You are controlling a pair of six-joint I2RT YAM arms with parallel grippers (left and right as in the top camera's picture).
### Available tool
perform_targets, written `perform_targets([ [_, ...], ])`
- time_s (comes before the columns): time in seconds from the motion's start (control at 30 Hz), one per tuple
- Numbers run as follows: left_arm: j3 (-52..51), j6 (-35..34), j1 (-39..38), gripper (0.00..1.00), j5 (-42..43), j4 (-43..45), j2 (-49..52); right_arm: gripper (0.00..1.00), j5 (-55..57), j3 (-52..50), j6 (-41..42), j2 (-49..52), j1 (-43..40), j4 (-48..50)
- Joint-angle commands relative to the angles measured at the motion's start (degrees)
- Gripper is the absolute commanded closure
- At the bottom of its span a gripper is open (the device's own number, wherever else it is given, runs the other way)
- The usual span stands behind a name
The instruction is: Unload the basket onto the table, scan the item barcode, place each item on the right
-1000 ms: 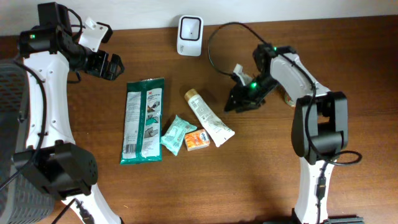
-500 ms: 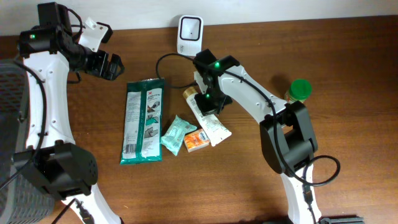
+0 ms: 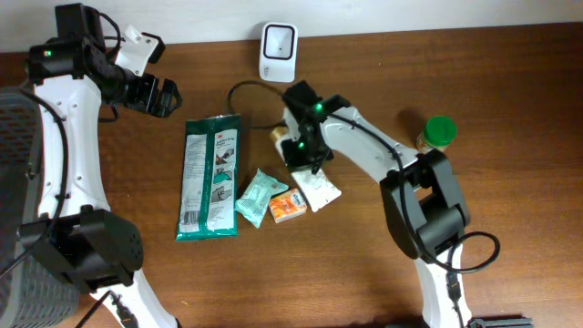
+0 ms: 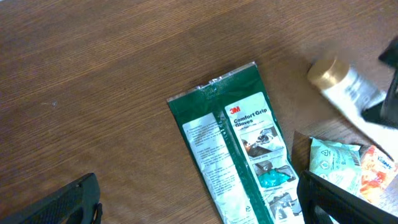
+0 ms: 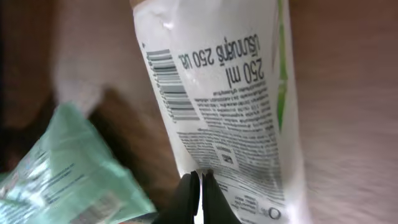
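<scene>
We are picking up the tube, scan not yet begun
Our right pincer [image 3: 303, 153] is closed over the white tube [image 3: 319, 189] lying mid-frame on the surface [image 3: 519, 264], though we cannot tell if it truly grips. Next we must lift it and turn the barcode [image 5: 171, 87] toward the scanner [image 3: 278, 41] at top centre; the left pincer [image 3: 155, 94] hangs open upper left

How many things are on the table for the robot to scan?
5: gloves pack on the left, teal packet and orange packet in the middle, tube under the right arm, green-lidded jar far right. The arm may hide more.
</scene>
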Motion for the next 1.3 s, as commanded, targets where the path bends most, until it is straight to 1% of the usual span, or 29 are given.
perform_targets([
  [0.0,0.4,0.9,0.2,0.01,0.2,0.0,-0.5,0.96,4.0,1.5,6.4,1.5,-5.2,-0.5],
  [0.03,0.4,0.9,0.2,0.01,0.2,0.0,-0.5,0.96,3.3,1.6,6.6,1.5,-6.1,-0.5],
  [0.07,0.4,0.9,0.2,0.01,0.2,0.0,-0.5,0.94,2.9,2.6,4.0,0.9,-6.5,-2.0],
  [0.1,0.4,0.9,0.2,0.01,0.2,0.0,-0.5,0.89,1.1,5.6,1.4,-1.6,-6.5,-5.7],
  [0.13,0.4,0.9,0.2,0.01,0.2,0.0,-0.5,0.87,0.9,7.0,1.4,-3.8,-6.8,-7.9],
  [0.17,0.4,0.9,0.2,0.01,0.2,0.0,-0.5,0.80,0.9,7.4,1.4,-6.4,-7.4,-9.7],
  [0.2,0.4,0.9,0.2,0.01,0.2,0.0,-0.5,0.62,0.9,7.4,1.5,-9.4,-8.6,-12.3],
  [0.23,0.4,0.9,0.2,0.01,0.2,0.0,-0.5,0.20,0.5,7.4,1.6,-11.5,-10.6,-16.2],
  [0.27,0.4,0.9,0.2,0.01,0.2,0.0,-0.5,0.01,-0.1,7.4,1.6,-11.7,-12.2,-18.8],
  [0.3,0.4,0.9,0.2,0.01,0.2,0.0,-0.5,0.02,-0.6,5.7,1.4,-11.5,-13.5,-19.1],
  [0.33,0.4,0.9,0.2,0.01,0.2,0.0,-0.5,0.02,-3.6,2.9,-1.4,-11.5,-14.6,-18.3],
  [0.37,0.4,0.9,0.2,0.01,0.2,0.0,-0.5,0.14,-6.9,0.2,-3.4,-11.5,-15.5,-16.4],
  [0.4,0.4,0.9,0.2,0.01,0.2,0.0,-0.5,0.29,-12.5,-3.7,-6.0,-11.5,-16.7,-12.7],
  [0.43,0.4,0.9,0.2,0.01,0.2,0.0,-0.5,0.35,-15.8,-6.8,-7.4,-11.5,-17.7,-9.5],
  [0.47,0.4,0.9,0.2,0.01,0.2,0.0,-0.5,0.35,-19.1,-10.8,-7.7,-11.5,-18.9,-4.9],
  [0.53,0.4,0.9,0.2,0.01,0.2,0.0,-0.5,0.34,-20.5,-18.6,-7.8,-11.5,-19.6,4.9],
  [0.63,0.4,0.9,0.2,0.01,0.2,0.0,-0.5,0.34,-20.8,-23.3,-7.4,-11.3,-19.6,13.4],
  [0.7,0.4,0.9,0.2,0.01,0.2,0.0,-0.5,0.36,-25.4,-24.9,-7.3,-9.6,-19.5,18.8],
  [0.8,0.4,0.9,0.2,0.01,0.2,0.0,-0.5,0.45,-25.6,-24.9,-1.7,-5.2,-16.9,23.9],
  [0.87,0.4,0.9,0.2,0.01,0.2,0.0,-0.5,0.58,-24.0,-24.9,3.3,-2.7,-15.2,27.2],
  [0.9,0.4,0.9,0.2,0.01,0.2,0.0,-0.5,0.71,-22.1,-25.0,5.3,-1.3,-14.8,27.5],
  [0.93,0.4,0.9,0.2,0.01,0.2,0.0,-0.5,0.78,-21.6,-25.0,6.8,-0.7,-14.8,27.5],
  [0.97,0.4,0.9,0.2,0.01,0.2,0.0,-0.5,0.95,-21.5,-25.0,8.2,-0.3,-15.2,27.6],
  [1.07,0.4,0.9,0.2,0.01,0.2,0.0,-0.5,0.96,-21.9,-24.9,8.9,-1.1,-16.6,26.5],
  [1.13,0.4,0.9,0.2,0.01,0.2,0.0,-0.5,0.96,-18.8,-23.1,4.9,-5.2,-16.7,20.3],
  [1.17,0.4,0.9,0.2,0.01,0.2,0.0,-0.5,0.96,-11.3,-19.1,1.8,-9.9,-15.8,10.5],
  [1.2,0.4,0.9,0.2,0.01,0.2,0.0,-0.5,0.96,-4.7,-15.6,-1.2,-12.5,-14.6,2.4],
  [1.23,0.4,0.9,0.2,0.01,0.2,0.0,-0.5,0.96,1.4,-13.7,-2.6,-13.3,-13.2,-2.3],
  [1.27,0.4,0.9,0.2,0.01,0.2,0.0,-0.5,0.96,7.4,-13.0,-2.9,-13.3,-11.4,-4.9],
])
